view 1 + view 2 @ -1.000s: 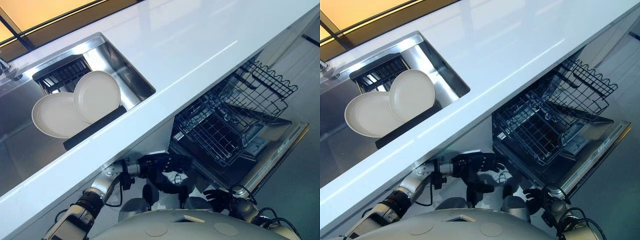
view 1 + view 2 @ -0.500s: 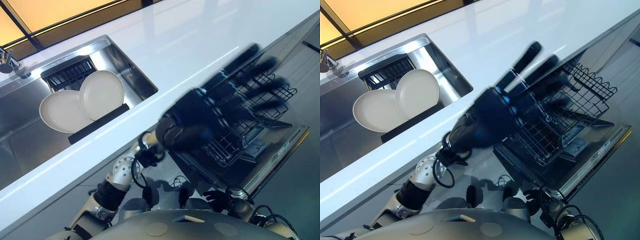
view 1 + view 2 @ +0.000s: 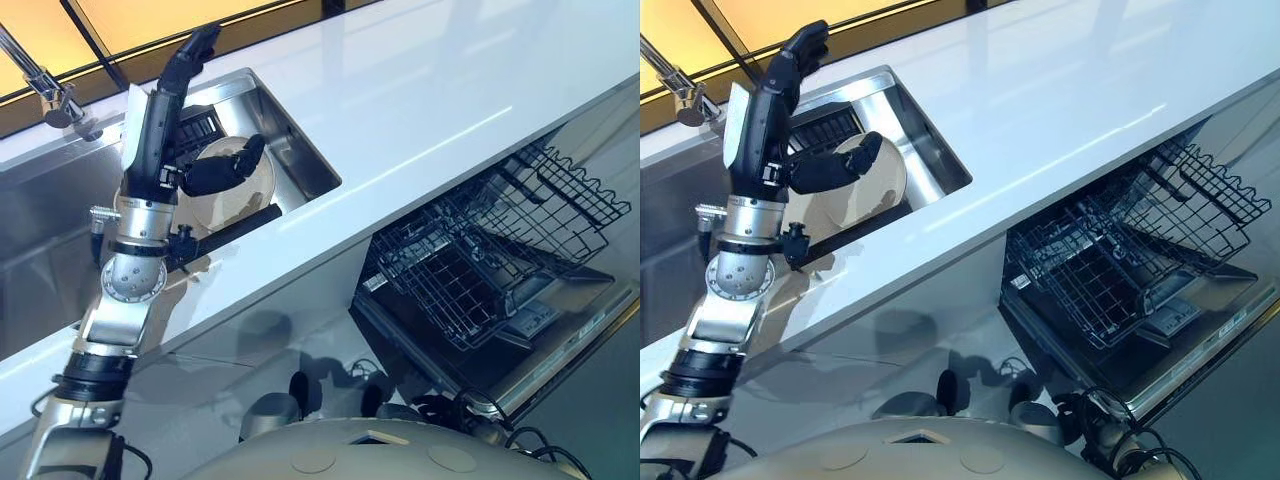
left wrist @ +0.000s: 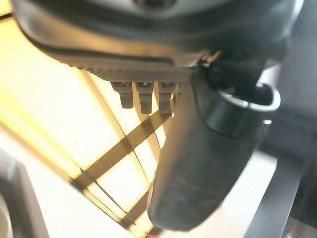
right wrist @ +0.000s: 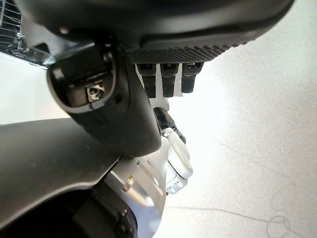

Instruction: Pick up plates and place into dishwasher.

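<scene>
Here the left hand is hanging above the sink, its fingers reaching out straight toward the window and its thumb sticking out sideways over the plates, so the hand is standing open and gripping nothing; a plate is lying in the sink behind the thumb, beside a dark rack, and the arm is covering most of what lies beside it; a tap is rising at the sink's far corner; the white counter is running along past the sink; below its front edge the dishwasher is standing open with its door dropped flat and its wire basket pulled out, holding no plates; the right hand is showing in its wrist view with short stubs of fingers over a pale floor, and I cannot tell whether it is open or curled.
</scene>
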